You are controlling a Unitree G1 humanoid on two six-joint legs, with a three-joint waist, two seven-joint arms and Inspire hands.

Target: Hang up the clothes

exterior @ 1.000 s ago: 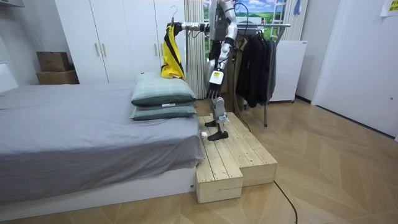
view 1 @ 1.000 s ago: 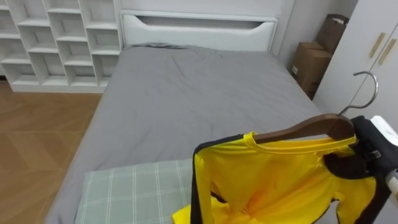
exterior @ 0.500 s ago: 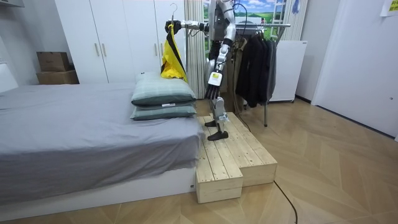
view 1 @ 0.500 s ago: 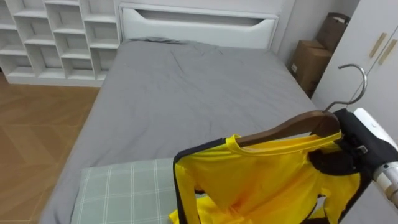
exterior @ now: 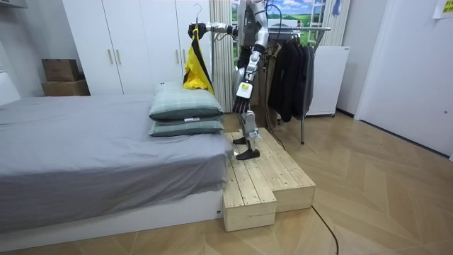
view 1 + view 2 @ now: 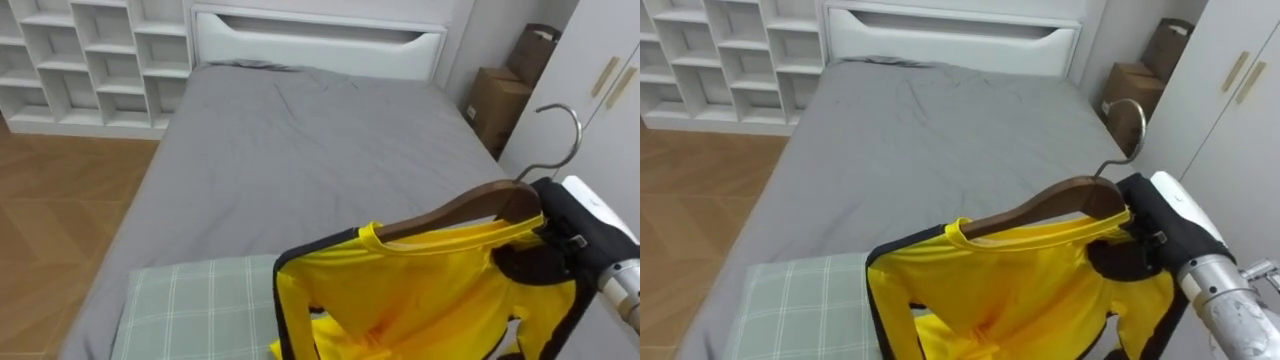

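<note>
Right hand (image 6: 575, 235) is up and out over the bed (image 6: 300, 150), fingers wrapped tight round the neck of the wooden hanger (image 6: 450, 210), just under the metal hook (image 6: 565, 125). Yellow shirt (image 6: 420, 290) hangs off it, draped above the green checked pillow (image 6: 190, 310).

What's changed: vs a sec ago the hanger sits a touch higher and further toward the robot's left in the eye view, though the whole pic has slid too, so part of that's the head moving. Room view backs a small lift of the arm. Over the last half sec, next to nothing: arm's basically parked.

Meaning for the task: shirt's on the hanger and off the bed, so pickup looks done. The rack (image 5: 311, 30) with dark garments (image 5: 294, 71) is behind the robot, on the room view's right. It stands on the wooden platform (image 5: 265, 177) facing the bed, so prob a turn comes before any hanging. Hook is free and upright, good for the rail.

Left hand (image 5: 243, 103) hangs by its side; can't tell its fingers.
</note>
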